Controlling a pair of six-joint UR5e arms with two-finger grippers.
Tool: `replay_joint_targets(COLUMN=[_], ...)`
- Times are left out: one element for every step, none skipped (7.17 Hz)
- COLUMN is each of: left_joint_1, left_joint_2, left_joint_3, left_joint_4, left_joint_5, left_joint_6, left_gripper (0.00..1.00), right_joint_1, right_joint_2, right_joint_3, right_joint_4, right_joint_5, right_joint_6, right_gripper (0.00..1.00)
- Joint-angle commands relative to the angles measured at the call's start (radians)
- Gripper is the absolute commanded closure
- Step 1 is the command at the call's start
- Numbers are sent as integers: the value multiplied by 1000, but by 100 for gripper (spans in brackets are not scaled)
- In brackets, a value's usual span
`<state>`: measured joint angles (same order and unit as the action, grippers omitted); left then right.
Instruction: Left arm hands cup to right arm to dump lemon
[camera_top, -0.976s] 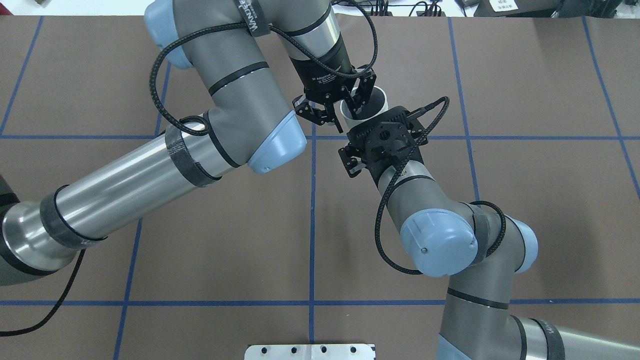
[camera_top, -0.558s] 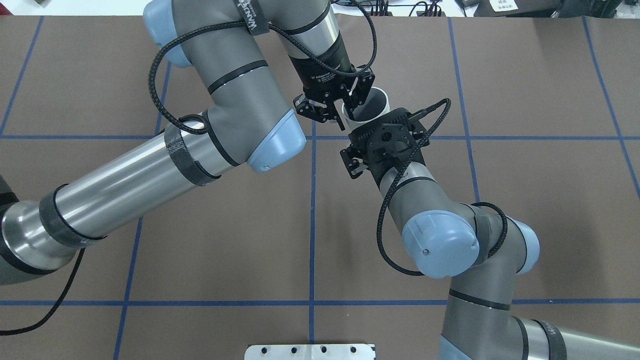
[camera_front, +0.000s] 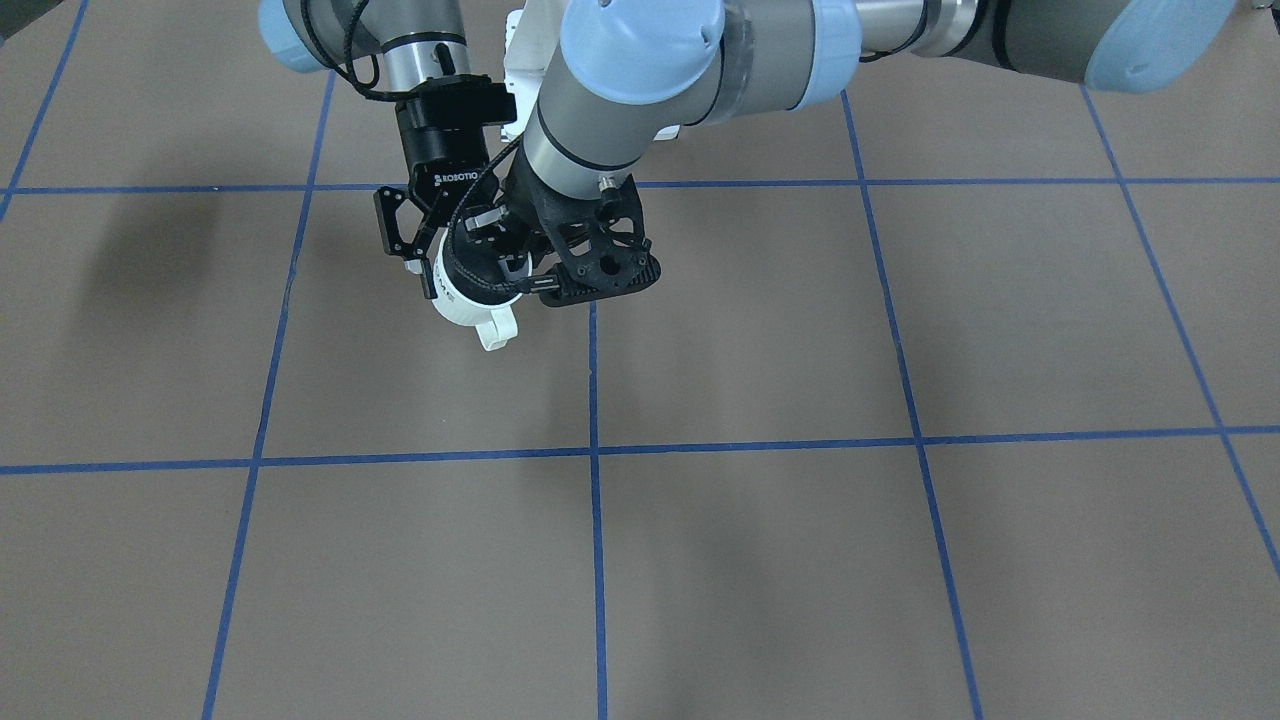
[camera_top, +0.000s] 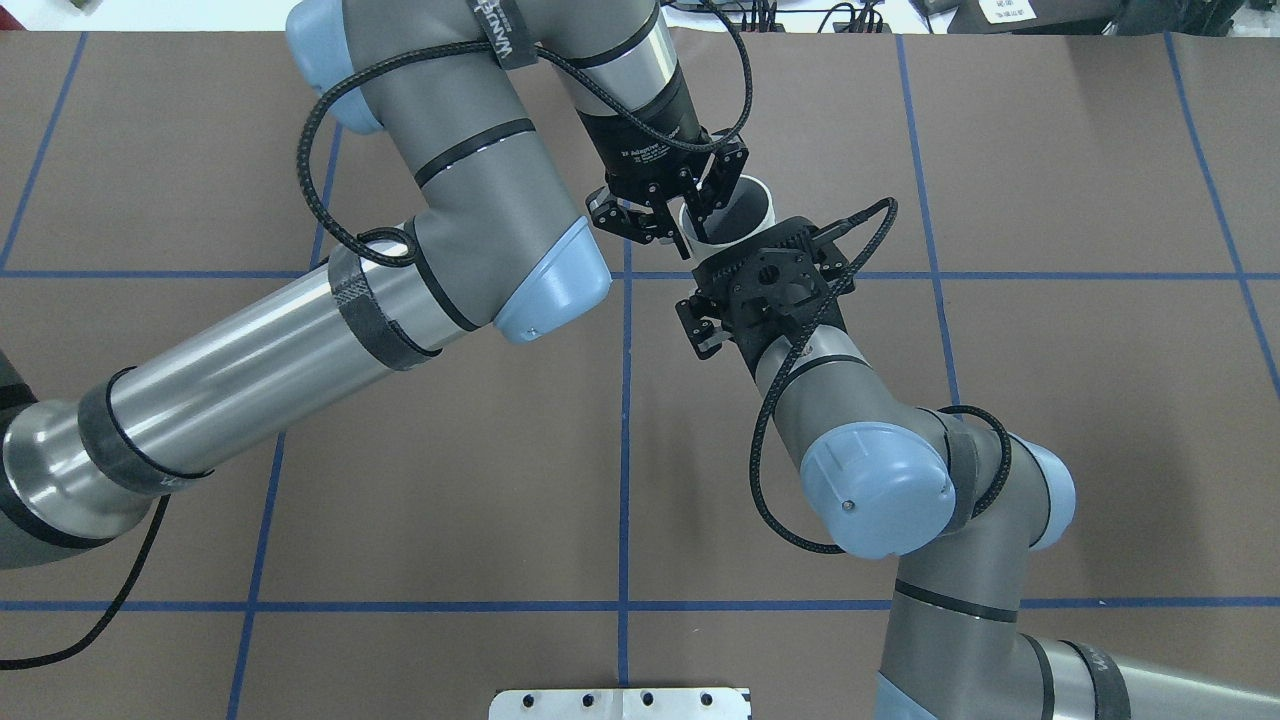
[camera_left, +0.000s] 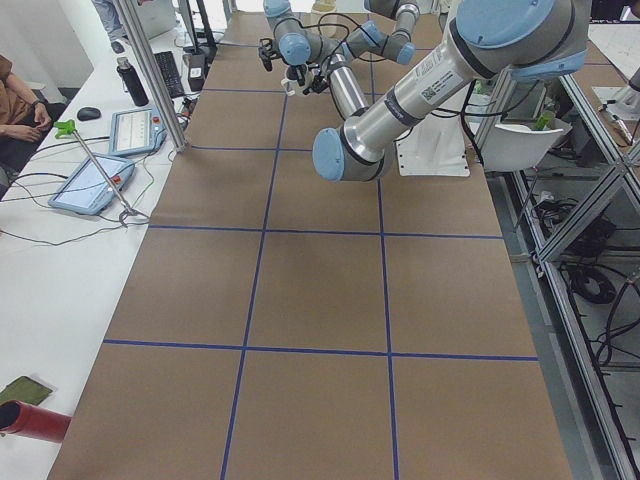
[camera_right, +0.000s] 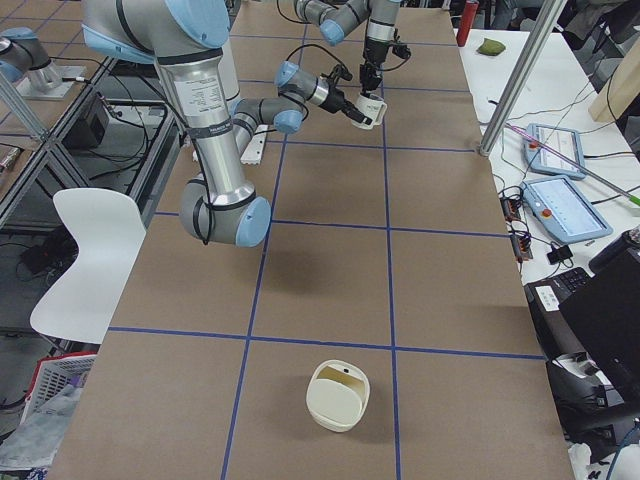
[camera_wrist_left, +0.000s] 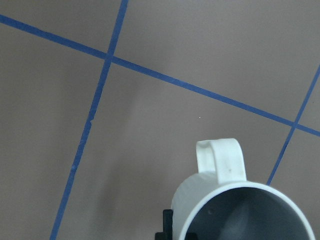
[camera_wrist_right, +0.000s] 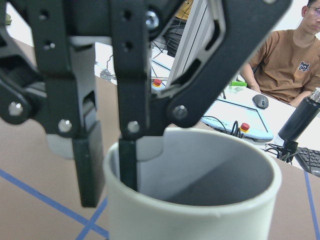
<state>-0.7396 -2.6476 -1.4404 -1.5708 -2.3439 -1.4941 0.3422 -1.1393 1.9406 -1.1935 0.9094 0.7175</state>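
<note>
White ROBOTIQ lettering ran along the black body of the right gripper (camera_front: 440, 255), seen from the front. Its jaws stood either side of the cup (camera_front: 460, 303), entering from the robot's side. Whether its pads pressed the wall I could not tell.

The cup sat just beyond that gripper's palm, off the table (camera_front: 800, 520). It was a white mug, grey inside, with its loop handle (camera_front: 496, 330) turned away from the right gripper, toward the operators' edge. Black lettering on its side lay sideways and was too small to read. Its long axis stood near upright, mouth up. The exact lean I could not tell.

Right of the cup in the front view, the left gripper (camera_top: 690, 222) pointed down from above. It was clenched on the rim, one finger (camera_wrist_right: 127, 165) inside the wall and the other outside. Small white print on its black collar (camera_top: 645, 152) read "2F Adaptive". A strap (camera_top: 497, 30) higher on the left arm (camera_top: 300, 340) bore white letters I could read only in part. The open-frame black bracket (camera_front: 600, 255) at that wrist hid the cup's mouth from the front.
</note>
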Motion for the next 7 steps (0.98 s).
replay_joint_targets(left_joint_1=[0,0,-1,-1,-1,-3,-3], left_joint_2=[0,0,0,0,0,0,0], left_joint_3=[0,0,0,0,0,0,0], left_joint_4=[0,2,2,3,3,3,3], left_joint_5=[0,0,0,0,-2,-2,-2], left_joint_6=[0,0,-6,-8,-8,-6,-6], left_gripper=[76,88,100,100,100,100,100], right_joint_1=[-2,-2,-2,-3,-3,-3,-3], right_joint_2=[1,1,1,3,3,3,3], right_joint_3=[0,0,0,1,1,6,6], right_joint_4=[0,2,2,2,2,2,2], right_joint_5=[0,0,0,0,0,0,0], right_joint_6=[0,0,2,10,11,11,11], right_gripper=[93,90,69,1,0,0,0])
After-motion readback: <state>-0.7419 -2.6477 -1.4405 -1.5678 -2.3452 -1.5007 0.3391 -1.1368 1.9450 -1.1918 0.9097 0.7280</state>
